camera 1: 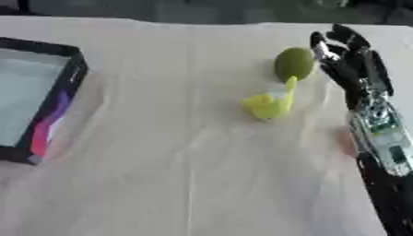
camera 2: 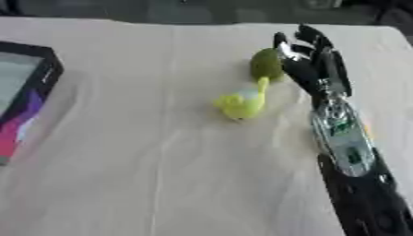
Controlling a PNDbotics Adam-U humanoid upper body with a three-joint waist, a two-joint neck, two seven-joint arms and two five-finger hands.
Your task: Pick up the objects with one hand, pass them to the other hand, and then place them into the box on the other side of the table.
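My right hand (camera 1: 347,57) hung above the table (camera 1: 185,175), fingers loosely spread and holding nothing, just beside the green ball (camera 1: 293,63). The yellow toy (camera 1: 270,103) sat right in front of that ball, near the middle of the cloth. Both were untouched, as far as I could judge. The box (camera 1: 68,87) waited well apart at the left edge, and I saw neither of them in it. My left hand was out of sight. So picking up, passing and placing all remained.
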